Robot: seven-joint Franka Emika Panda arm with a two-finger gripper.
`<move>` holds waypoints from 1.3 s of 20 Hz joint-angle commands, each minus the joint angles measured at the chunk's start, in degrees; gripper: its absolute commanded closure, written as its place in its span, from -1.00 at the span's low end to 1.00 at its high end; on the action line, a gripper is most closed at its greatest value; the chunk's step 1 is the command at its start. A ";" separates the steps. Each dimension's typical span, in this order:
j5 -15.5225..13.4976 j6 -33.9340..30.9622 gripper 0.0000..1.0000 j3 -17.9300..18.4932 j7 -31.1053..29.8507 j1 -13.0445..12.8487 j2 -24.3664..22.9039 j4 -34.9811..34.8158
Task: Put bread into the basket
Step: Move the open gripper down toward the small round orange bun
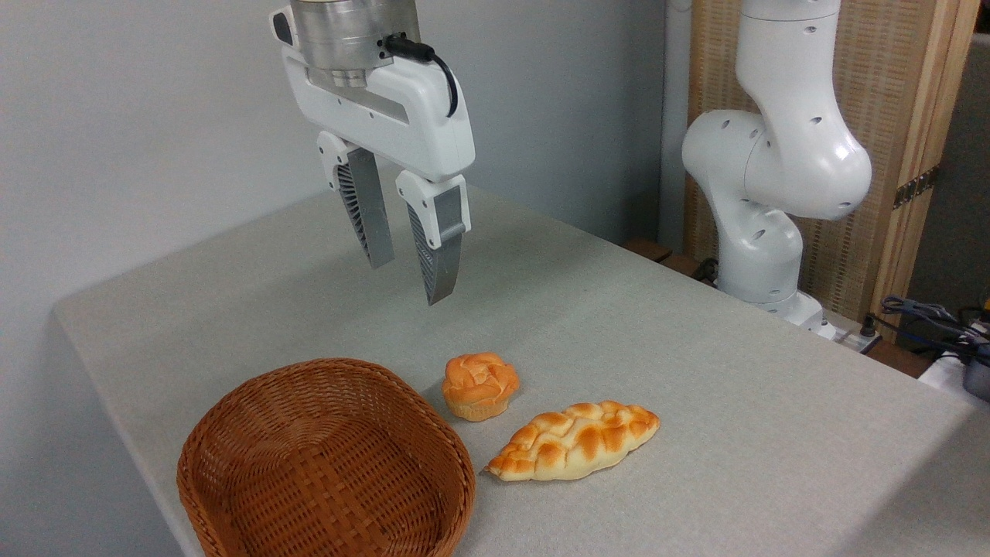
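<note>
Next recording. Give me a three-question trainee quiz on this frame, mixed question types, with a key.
1. True or false: the tool is gripping the round bun.
2. Which item lies closest to the wicker basket? A) the round bun B) the braided loaf C) the robot base
3. Fill in: the basket holds ___ pieces of bread.

Key:
1. False; the tool hangs open above the table, touching nothing.
2. A
3. Zero; both breads rest on the table, right of the basket.

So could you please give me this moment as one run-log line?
gripper: open, raised above table, holding nothing | bun: on table, right of basket | basket: empty | braided loaf: untouched
</note>
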 commanded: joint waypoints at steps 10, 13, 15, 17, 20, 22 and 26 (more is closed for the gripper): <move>-0.15 0.02 -1.00 0.36 0.78 -0.17 -1.87 -2.27; -0.42 1.33 -1.00 -0.96 0.87 -0.17 -6.26 -9.64; -0.33 4.57 -1.00 -2.01 0.87 -0.25 -9.42 -15.26; -0.33 9.05 -1.00 -2.28 1.04 -0.69 -12.06 -20.37; -0.24 12.23 -1.00 -2.37 3.40 -1.66 -12.51 -23.98; -0.15 14.68 -1.00 -2.46 5.69 -1.66 -12.51 -26.88; 0.29 22.59 -1.00 -2.63 8.07 -1.66 -12.08 -32.68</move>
